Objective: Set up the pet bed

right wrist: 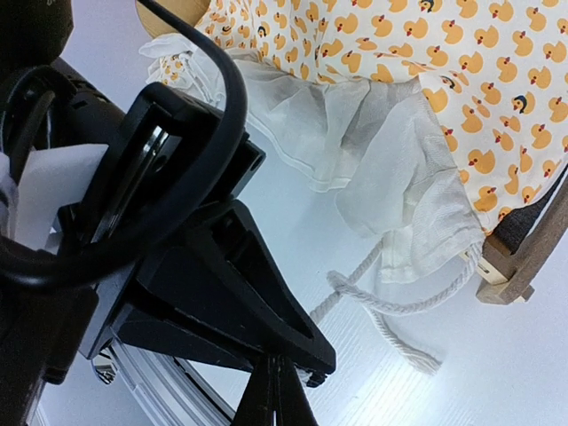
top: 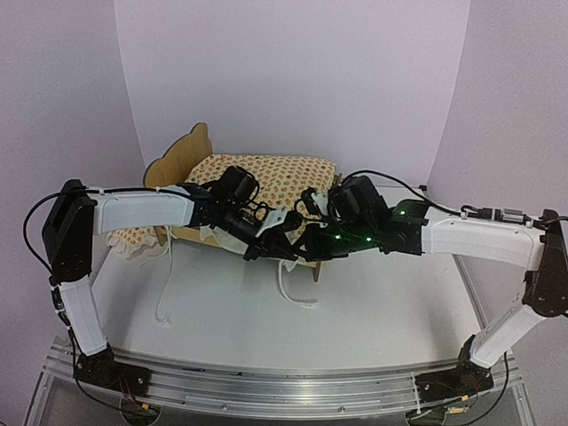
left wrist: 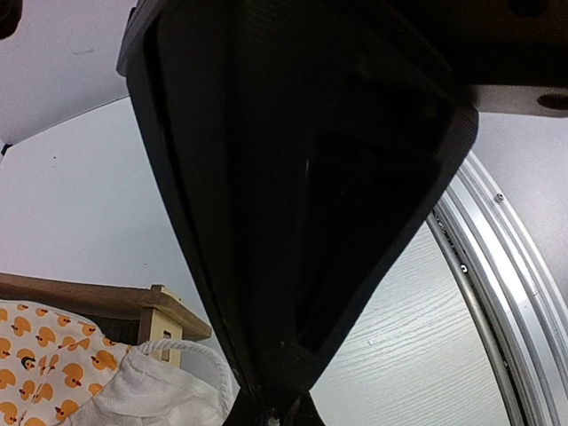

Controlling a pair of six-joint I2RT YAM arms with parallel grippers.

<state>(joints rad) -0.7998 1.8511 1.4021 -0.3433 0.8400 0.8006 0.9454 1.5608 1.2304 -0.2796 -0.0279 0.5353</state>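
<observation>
The pet bed (top: 182, 153) stands at the back centre, its scalloped plywood headboard to the left. The duck-print cushion (top: 266, 173) lies on it and hides the base. My two grippers meet tip to tip at the bed's near side. My left gripper (top: 266, 241) is shut, with a bit of white tie showing between its tips (left wrist: 271, 415). My right gripper (top: 306, 210) is shut in its wrist view (right wrist: 277, 399), and nothing shows between its fingers. The bed's wooden corner (right wrist: 524, 257) and rail (left wrist: 80, 297) show beside the cushion's white ruffle (right wrist: 399, 151).
The cushion's ruffled edge hangs at the bed's left end. White rope ties (top: 293, 288) trail onto the white table (top: 222, 328), and they also show in the right wrist view (right wrist: 390, 306). A metal rail (top: 266, 386) runs along the near edge.
</observation>
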